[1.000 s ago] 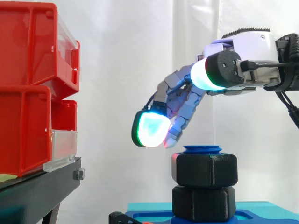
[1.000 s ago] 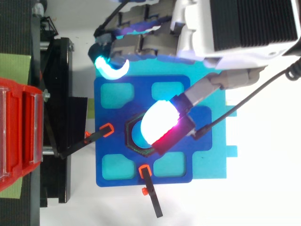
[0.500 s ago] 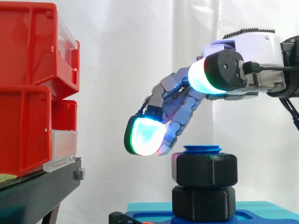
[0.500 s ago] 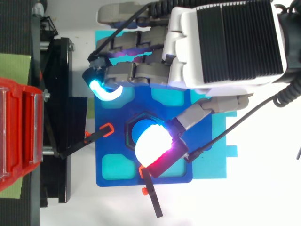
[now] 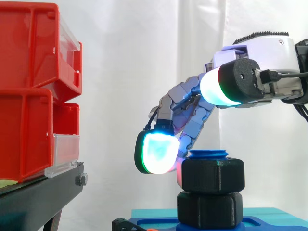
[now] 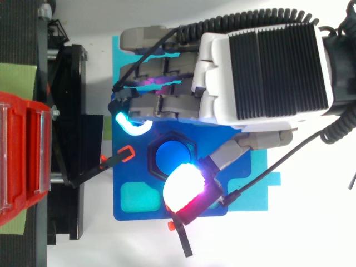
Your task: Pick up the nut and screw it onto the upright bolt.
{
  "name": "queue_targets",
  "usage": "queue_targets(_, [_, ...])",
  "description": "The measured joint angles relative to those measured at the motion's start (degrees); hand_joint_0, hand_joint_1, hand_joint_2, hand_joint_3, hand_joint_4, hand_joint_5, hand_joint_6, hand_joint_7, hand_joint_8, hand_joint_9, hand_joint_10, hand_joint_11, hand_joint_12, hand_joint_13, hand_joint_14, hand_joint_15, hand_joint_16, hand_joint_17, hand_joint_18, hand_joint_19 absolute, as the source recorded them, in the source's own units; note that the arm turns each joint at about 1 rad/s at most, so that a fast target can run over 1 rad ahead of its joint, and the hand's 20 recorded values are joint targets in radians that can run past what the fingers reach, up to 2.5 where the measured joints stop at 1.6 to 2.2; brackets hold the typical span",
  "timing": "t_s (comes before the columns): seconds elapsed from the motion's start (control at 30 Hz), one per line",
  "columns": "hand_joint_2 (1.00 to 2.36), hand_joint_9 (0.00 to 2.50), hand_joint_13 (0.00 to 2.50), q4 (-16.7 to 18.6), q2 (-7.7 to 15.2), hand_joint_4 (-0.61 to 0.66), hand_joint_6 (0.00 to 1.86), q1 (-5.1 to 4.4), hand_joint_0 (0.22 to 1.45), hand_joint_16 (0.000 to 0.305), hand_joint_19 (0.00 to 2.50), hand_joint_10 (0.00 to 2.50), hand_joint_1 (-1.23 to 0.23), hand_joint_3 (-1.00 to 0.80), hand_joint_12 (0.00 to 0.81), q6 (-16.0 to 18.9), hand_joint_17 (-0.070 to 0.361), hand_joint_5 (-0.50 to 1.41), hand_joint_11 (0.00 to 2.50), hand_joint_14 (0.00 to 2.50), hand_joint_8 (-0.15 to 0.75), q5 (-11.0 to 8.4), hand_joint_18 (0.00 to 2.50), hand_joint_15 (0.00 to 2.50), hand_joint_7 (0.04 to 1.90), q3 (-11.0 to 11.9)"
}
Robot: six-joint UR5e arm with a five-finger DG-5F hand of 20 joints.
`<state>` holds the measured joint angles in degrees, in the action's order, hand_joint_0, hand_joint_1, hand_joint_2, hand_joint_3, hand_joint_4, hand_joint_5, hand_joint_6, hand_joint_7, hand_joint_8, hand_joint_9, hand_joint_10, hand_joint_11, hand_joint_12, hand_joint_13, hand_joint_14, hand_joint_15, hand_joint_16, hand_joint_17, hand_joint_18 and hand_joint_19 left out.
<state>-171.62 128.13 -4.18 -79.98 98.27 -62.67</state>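
Here, the hand point(image 6: 261, 61) hovers, fingers point(image 5: 156, 153) loosely spread astride the upper black nut point(image 5: 210, 175) on the blue bolt point(image 5: 208, 154); gripping opposite flats evenly should turn it.

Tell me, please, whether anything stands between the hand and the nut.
Nothing visible does: the hand hangs right beside the nut, which already sits on the bolt.

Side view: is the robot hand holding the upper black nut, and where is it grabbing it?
Cannot tell. The hand is close beside the nut on the bolt; contact isn't clear.
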Motion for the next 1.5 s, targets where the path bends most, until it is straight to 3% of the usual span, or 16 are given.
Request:
queue_targets(0.37, [1.0,0.85,0.49,-0.54,0.01,0.24,0.5,-1.12,0.51,0.03,0.0,0.0,-0.09,-0.5,0.289,0.03,0.067,-0.06,0.0,0.0,0.265,-0.55,0.13,0.0,0.87,0.0])
queue_targets(0.63, [1.0,0.86,0.51,-0.55,0.01,0.25,0.5,-1.39,0.52,0.03,0.0,0.0,-0.11,-0.5,0.287,0.07,0.067,-0.05,0.0,0.0,0.263,-0.62,0.14,0.0,0.92,0.0])
queue_targets(0.93, [1.0,0.87,0.53,-1.02,-0.02,0.25,0.5,-1.47,0.52,0.029,0.0,0.0,-0.13,-0.5,0.284,0.09,0.066,-0.03,0.0,0.0,0.266,-0.62,0.16,0.0,1.14,0.0])
queue_targets(1.13, [1.0,0.89,0.54,-1.92,-0.05,0.22,0.5,-1.03,0.52,0.029,0.0,0.0,-0.15,-0.5,0.28,0.09,0.065,-0.02,0.0,0.0,0.266,-0.44,0.18,0.0,1.25,0.0])
queue_targets(1.4, [1.0,0.98,0.63,-2.79,-0.03,0.2,0.5,0.38,0.51,0.029,0.0,0.0,-0.15,-0.5,0.258,0.09,0.064,0.01,0.0,0.0,0.278,0.57,0.29,0.0,1.48,0.0])
queue_targets(1.5, [1.0,1.09,0.71,-2.79,-0.03,0.16,0.56,0.93,0.49,0.029,0.0,0.0,-0.13,-0.5,0.246,0.09,0.064,0.04,0.0,0.0,0.278,1.38,0.4,0.0,1.38,0.0])
